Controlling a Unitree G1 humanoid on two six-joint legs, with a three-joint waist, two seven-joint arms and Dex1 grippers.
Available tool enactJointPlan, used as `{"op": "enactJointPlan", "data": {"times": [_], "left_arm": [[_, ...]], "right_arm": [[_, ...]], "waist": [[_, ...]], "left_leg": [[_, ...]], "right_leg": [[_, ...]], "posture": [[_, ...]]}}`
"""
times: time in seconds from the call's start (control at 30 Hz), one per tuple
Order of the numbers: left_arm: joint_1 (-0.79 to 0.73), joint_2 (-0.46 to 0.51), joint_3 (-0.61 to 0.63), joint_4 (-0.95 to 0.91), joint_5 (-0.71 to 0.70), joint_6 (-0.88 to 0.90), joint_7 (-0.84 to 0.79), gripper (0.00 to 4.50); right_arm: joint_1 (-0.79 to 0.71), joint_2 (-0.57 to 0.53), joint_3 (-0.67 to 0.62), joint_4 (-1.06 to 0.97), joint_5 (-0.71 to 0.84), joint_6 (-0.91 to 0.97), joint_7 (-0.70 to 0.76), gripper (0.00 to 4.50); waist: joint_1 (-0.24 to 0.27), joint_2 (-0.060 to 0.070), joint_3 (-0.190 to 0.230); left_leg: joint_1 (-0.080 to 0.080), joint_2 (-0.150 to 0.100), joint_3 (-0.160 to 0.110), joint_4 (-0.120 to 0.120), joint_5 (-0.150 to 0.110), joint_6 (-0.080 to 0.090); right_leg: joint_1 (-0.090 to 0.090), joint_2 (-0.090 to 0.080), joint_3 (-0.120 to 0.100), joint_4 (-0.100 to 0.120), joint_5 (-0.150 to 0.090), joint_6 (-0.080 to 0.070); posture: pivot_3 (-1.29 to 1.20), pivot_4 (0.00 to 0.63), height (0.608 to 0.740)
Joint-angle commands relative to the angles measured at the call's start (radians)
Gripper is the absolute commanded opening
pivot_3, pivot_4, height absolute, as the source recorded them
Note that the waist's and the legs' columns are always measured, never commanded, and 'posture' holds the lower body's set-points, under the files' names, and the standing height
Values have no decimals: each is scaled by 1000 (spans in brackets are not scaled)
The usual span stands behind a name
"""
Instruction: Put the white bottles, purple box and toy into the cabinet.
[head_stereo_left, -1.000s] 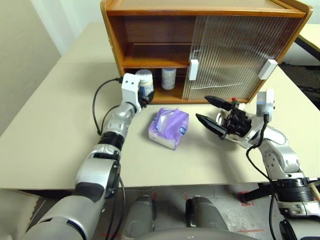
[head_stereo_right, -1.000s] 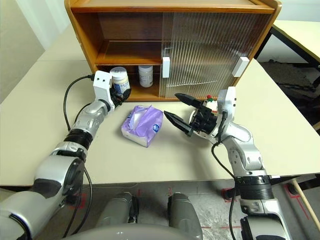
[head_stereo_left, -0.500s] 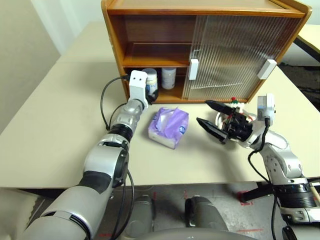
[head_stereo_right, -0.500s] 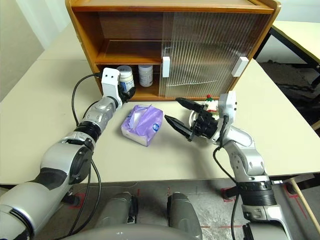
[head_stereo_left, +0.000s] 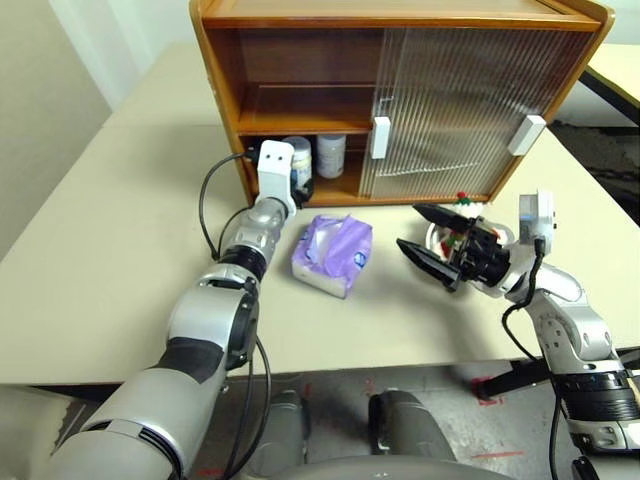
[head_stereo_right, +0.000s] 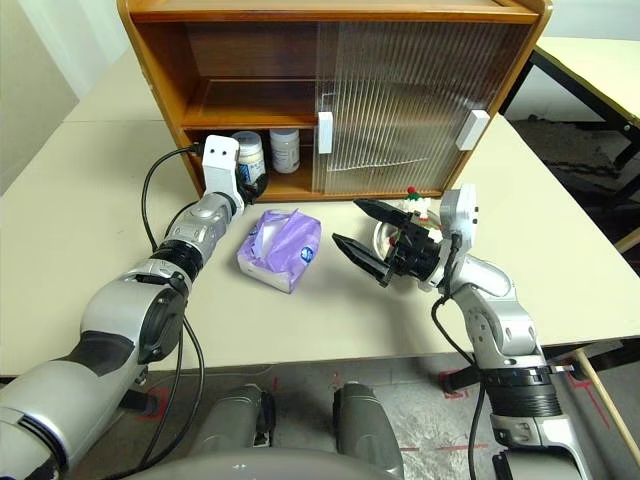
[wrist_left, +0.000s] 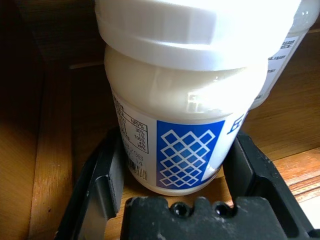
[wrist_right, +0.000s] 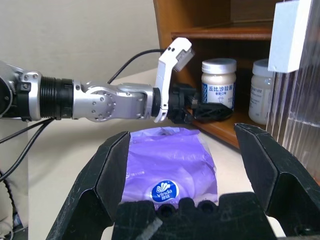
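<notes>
Two black-fingered grippers are over the pale beige table (head_stereo_left: 110, 240). Nearest its front edge, towards the right, the right gripper (head_stereo_left: 408, 226) hangs above the tabletop with its jaws spread wide and nothing between them, pointing across at the soft lavender-purple tissue box (head_stereo_left: 333, 253). That purple box lies flat on the table near the middle, in front of the cabinet's open left half, with tissue ruffled out of its top. Just behind the right gripper, closer to the cabinet's front, the small white plush toy (head_stereo_right: 413, 203) with a red top peeks out, mostly hidden by the fingers.

Further back, the wide orange-brown wooden cabinet (head_stereo_left: 213, 70) stands at the far side of the table, its ribbed translucent sliding doors (head_stereo_left: 450, 100) covering the right half. The left gripper (head_stereo_left: 298, 186) reaches into the lower compartment at the left front corner, its jaws set fairly wide and closed against the sides of the near squat white plastic bottle (wrist_left: 185, 100), which stands upright on the cabinet floor. The second white bottle (head_stereo_left: 331, 155) stands upright just beside it, deeper in the same compartment.
</notes>
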Motion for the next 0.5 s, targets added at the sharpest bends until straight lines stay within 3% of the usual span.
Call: {"op": "enactJointPlan", "data": {"times": [0.03,0.07,0.33,0.5], "left_arm": [[-25,4,10,13,12,-8,1,4126],[-25,5,11,14,12,-8,-1,4453],[23,5,7,-30,15,-36,-46,4453],[156,-3,0,-220,-9,-18,-99,4453]], "right_arm": [[12,-12,-20,-19,10,9,-6,4500],[12,-12,-20,-18,10,10,-6,4500],[-1,0,-6,-6,5,6,-7,4500],[-7,10,-3,2,2,-1,-8,4500]], "waist": [[0,0,0],[0,0,0],[0,0,0],[-2,1,0]], "left_leg": [[0,0,0,0,0,0],[0,0,0,0,0,0],[0,0,0,0,0,0],[0,1,0,0,0,0]], "right_leg": [[0,0,0,0,0,0],[0,0,0,0,0,0],[0,0,0,0,0,0],[0,0,0,0,0,0]], "posture": [[-6,75,740],[-6,75,740],[7,73,740],[23,61,740]]}}
